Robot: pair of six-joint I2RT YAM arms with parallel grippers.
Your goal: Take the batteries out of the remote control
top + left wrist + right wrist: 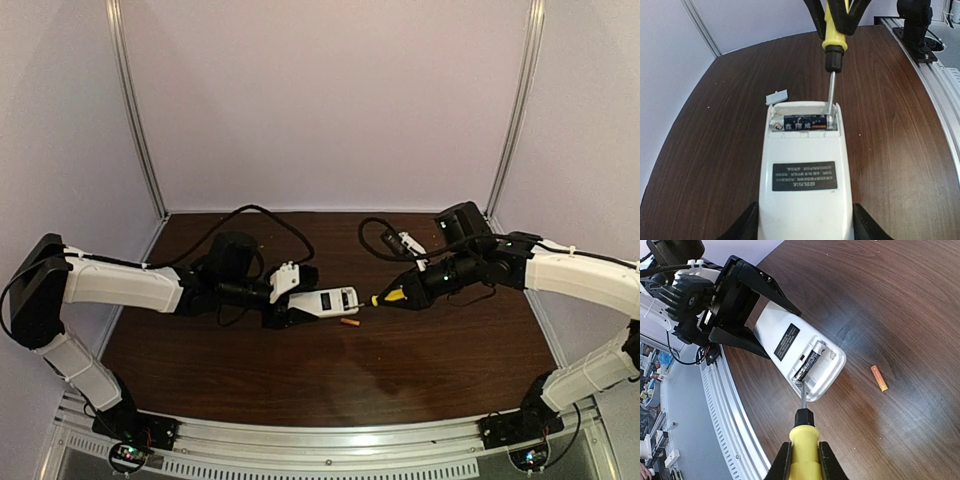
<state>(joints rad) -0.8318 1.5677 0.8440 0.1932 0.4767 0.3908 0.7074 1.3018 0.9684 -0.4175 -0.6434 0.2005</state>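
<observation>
My left gripper [805, 222] is shut on the remote control [805, 160], which lies back side up with its battery compartment open. A dark battery [802, 123] lies in the compartment, also seen in the right wrist view [809, 361]. An orange battery [879, 378] lies loose on the table beside the remote [349, 322]. My right gripper [804, 452] is shut on the yellow-handled screwdriver [804, 432]. Its metal tip is inside the compartment at one end of the dark battery. In the top view the two grippers [290, 305] [405, 292] face each other at mid-table.
A small white cover piece [776, 96] lies on the table just beyond the remote. Black cables and a small white item [410, 241] lie at the back. A metal rail [330, 440] runs along the near edge, and walls enclose the table.
</observation>
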